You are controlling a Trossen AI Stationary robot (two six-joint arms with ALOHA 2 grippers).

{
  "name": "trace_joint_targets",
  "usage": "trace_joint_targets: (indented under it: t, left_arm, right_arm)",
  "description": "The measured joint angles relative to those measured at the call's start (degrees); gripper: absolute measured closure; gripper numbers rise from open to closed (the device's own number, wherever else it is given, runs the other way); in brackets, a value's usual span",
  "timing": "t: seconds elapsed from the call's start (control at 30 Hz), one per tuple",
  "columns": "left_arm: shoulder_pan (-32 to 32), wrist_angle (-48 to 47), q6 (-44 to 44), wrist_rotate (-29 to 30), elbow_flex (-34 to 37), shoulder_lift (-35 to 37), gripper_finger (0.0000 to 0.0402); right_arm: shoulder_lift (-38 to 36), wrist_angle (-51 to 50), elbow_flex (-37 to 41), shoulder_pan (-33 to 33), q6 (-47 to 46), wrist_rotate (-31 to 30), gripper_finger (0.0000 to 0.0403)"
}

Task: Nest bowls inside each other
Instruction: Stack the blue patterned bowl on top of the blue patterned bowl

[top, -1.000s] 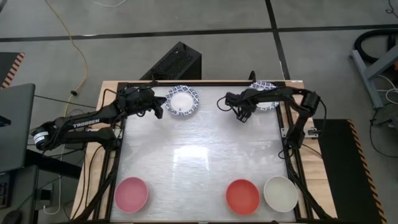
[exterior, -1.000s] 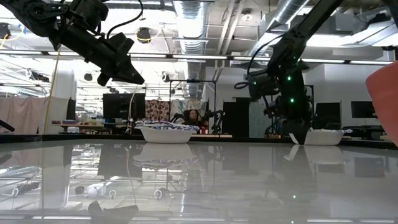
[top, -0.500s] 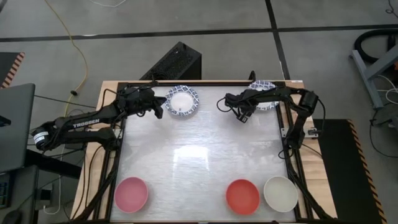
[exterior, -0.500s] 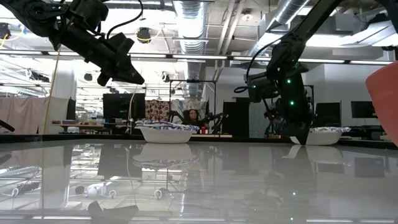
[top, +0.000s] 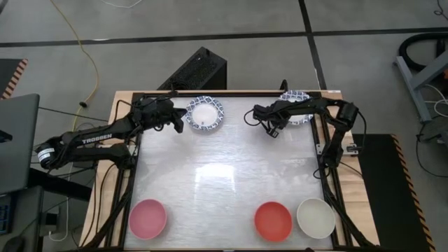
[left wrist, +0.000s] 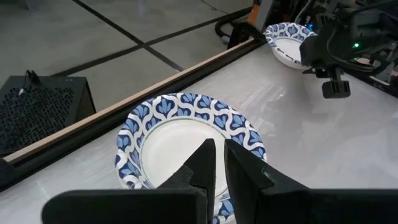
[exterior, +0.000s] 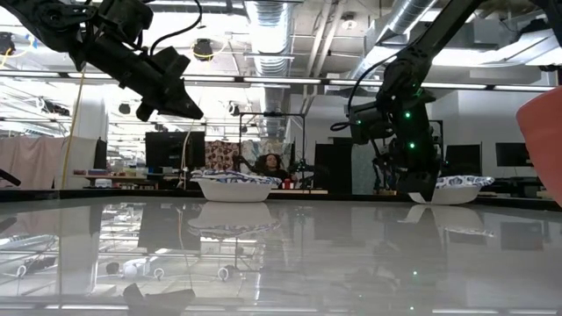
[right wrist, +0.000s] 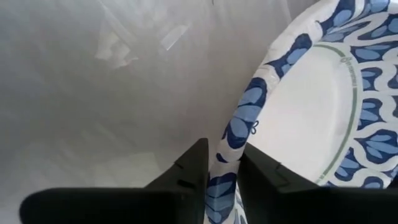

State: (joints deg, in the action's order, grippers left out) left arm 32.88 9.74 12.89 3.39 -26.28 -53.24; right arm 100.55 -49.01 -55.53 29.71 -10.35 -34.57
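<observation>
High view: left gripper [top: 180, 125] hangs beside a blue-patterned white paper bowl [top: 205, 114] at the counter's [top: 224, 175] far edge. Right gripper [top: 273, 126] meets a second patterned bowl [top: 297, 107] at the far right corner. Glossy pink bowl [top: 148, 218], red bowl [top: 273, 220] and plain white bowl [top: 316, 217] line the near edge.
Left wrist view: fingers [left wrist: 202, 163] nearly closed, empty.
Right wrist view: fingers [right wrist: 193, 168] pinch that bowl's rim.

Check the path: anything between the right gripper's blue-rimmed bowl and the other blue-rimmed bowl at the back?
Nothing visible. The right gripper straddles its bowl's rim; the table between it and the other blue-rimmed bowl is bare.
</observation>
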Motion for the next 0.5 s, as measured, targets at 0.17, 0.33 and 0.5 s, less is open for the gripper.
trace_joint_targets:
  t: [0.17,0.33,0.5]
  left_arm:
    - [0.0,0.0,0.0,0.1,0.0,0.0,0.0379]
    - [0.0,0.0,0.0,0.1,0.0,0.0,0.0379]
    - [0.0,0.0,0.0,0.1,0.0,0.0,0.0379]
  right_arm:
    - [0.0,0.2,0.0,0.0,0.3,-0.5,0.0318]
    - [0.0,0.2,0.0,0.1,0.3,-1.6,0.0339]
    - [0.0,0.3,0.0,0.1,0.3,-1.8,0.0360]
